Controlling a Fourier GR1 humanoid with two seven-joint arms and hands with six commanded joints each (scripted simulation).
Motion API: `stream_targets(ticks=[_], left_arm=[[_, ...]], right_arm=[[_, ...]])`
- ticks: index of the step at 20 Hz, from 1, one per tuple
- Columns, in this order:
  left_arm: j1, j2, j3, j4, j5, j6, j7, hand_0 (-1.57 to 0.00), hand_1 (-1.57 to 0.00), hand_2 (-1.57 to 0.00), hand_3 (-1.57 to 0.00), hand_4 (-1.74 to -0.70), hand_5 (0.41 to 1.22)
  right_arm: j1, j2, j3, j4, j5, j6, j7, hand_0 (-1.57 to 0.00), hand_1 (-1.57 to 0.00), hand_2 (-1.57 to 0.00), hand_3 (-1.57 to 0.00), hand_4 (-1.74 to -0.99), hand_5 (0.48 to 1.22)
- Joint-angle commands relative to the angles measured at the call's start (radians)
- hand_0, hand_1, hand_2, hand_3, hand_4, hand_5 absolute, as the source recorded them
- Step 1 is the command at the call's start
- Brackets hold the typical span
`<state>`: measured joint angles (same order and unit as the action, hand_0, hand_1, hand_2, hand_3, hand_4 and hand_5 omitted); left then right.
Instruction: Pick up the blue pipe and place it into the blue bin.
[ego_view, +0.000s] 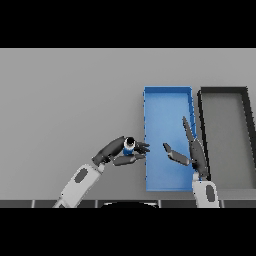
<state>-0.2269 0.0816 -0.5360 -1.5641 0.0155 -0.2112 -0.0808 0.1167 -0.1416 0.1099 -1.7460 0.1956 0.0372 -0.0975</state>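
Note:
The blue pipe is a short blue cylinder with a dark open end. My left hand has its fingers and thumb curled round it, just left of the blue bin. The bin is a long rectangular tray lying lengthwise away from me. My right hand hovers over the bin's near right part, open, with fingers straight and pointing away and the thumb spread to the left. It holds nothing.
A dark grey bin of the same shape stands right beside the blue one, on its right. The grey table stretches to the left and behind.

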Motion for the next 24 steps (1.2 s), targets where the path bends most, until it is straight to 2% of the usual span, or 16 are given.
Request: stream_targets(ticks=[1,3,4,8,11,15,16,20,24], left_arm=[[-0.003,0.003,0.005,-0.002,-0.001,-0.007,-0.002,-1.57,-1.57,-1.57,-1.57,-1.47,1.221],[0.0,-0.004,0.012,-0.01,0.001,-0.013,0.006,-1.57,-1.57,-1.57,-1.57,-1.47,1.221],[0.0,0.002,0.019,-0.011,-0.002,-0.022,0.006,-1.57,-1.57,-1.57,-1.57,-1.47,1.221],[0.016,-0.007,0.02,-0.028,-0.02,-0.033,0.015,-1.57,-1.57,-1.57,-1.57,-1.47,1.221],[0.022,-0.011,0.029,-0.037,-0.028,-0.043,0.024,-1.57,-1.57,-1.57,-1.57,-1.47,1.221],[0.026,-0.012,0.042,-0.034,-0.048,-0.058,0.003,-1.57,-1.57,-1.57,-1.57,-1.47,1.221],[0.021,-0.021,0.044,-0.031,-0.053,-0.056,0.018,-1.57,-1.57,-1.57,-1.57,-1.47,1.221],[0.008,-0.055,0.047,-0.021,-0.071,-0.062,0.042,-1.57,-1.57,-1.57,-1.57,-1.47,1.221],[0.018,-0.049,0.062,-0.012,-0.072,-0.105,0.02,-1.57,-1.57,-1.57,-1.57,-1.47,1.221]], right_arm=[[-0.01,-0.007,-0.016,-0.017,-0.056,0.031,-0.029,0.0,-0.02,-0.03,0.0,-1.166,0.571],[-0.021,-0.043,-0.035,-0.078,-0.151,0.099,-0.061,0.0,-0.01,-0.03,0.0,-1.175,0.592],[-0.038,-0.064,-0.043,-0.102,-0.189,0.126,-0.048,0.0,-0.01,-0.02,0.0,-1.169,0.597],[-0.114,-0.15,0.012,-0.222,-0.266,0.239,0.104,0.0,0.0,-0.01,0.0,-1.177,0.567],[-0.153,-0.209,0.069,-0.323,-0.282,0.298,0.182,0.0,0.0,0.0,0.0,-1.205,0.539],[-0.248,-0.235,0.118,-0.33,-0.316,0.35,0.268,0.0,0.0,0.0,0.0,-1.256,0.523],[-0.262,-0.239,0.127,-0.335,-0.326,0.361,0.287,0.0,0.0,0.0,0.0,-1.249,0.524],[-0.325,-0.209,0.187,-0.326,-0.395,0.396,0.375,0.0,0.0,0.0,0.0,-1.227,0.528],[-0.431,-0.161,0.25,-0.264,-0.38,0.418,0.436,0.0,0.0,0.0,0.0,-1.201,0.514]])
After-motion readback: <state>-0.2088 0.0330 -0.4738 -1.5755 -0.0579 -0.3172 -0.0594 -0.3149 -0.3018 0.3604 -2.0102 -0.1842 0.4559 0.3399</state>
